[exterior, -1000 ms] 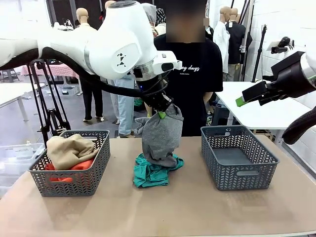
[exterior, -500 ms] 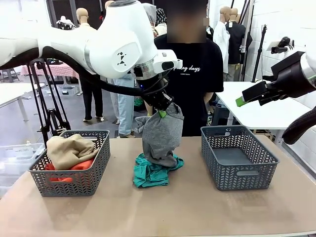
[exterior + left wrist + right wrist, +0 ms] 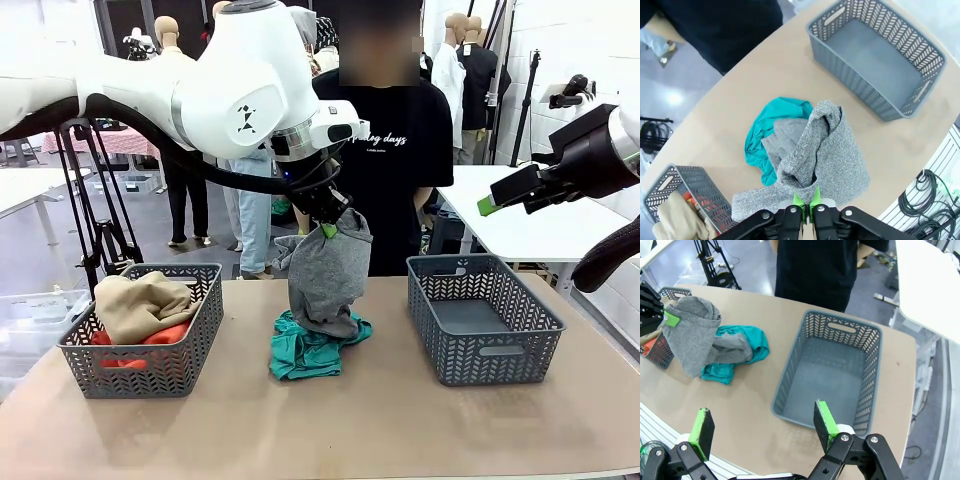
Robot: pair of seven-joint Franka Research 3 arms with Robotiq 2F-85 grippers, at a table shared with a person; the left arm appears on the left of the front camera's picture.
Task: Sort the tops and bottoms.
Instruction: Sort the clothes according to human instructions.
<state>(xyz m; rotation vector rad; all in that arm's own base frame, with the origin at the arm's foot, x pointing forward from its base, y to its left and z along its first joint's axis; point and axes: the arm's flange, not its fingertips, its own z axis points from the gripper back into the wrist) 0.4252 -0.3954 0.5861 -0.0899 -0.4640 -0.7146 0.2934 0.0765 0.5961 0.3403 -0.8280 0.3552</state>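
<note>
We are pressing our left jaws together on a fold at the top of the grey T-shirt (image 3: pixel 325 275), pinching the cloth between the green pads (image 3: pixel 798 201). The shirt is hanging straight down from these jaws in a bunched column. Its lower end is lying on the teal T-shirt (image 3: pixel 305 355), which is sitting crumpled on the surface (image 3: pixel 400 430) directly beneath the jaws. Below them and off to our left, a grey basket (image 3: pixel 140 378) is holding the tan T-shirt (image 3: pixel 140 300), which is lying on top of the orange-red T-shirt (image 3: pixel 165 335). Beyond these jaws, a person in a black T-shirt (image 3: pixel 400 150) is standing at the far side of the surface.

We are holding our right jaws spread wide with nothing between them, raised well above the surface. Below and ahead of them, a second grey basket (image 3: pixel 837 370) is standing. The grey and teal shirts are lying well apart from these jaws, past that basket towards our left.
</note>
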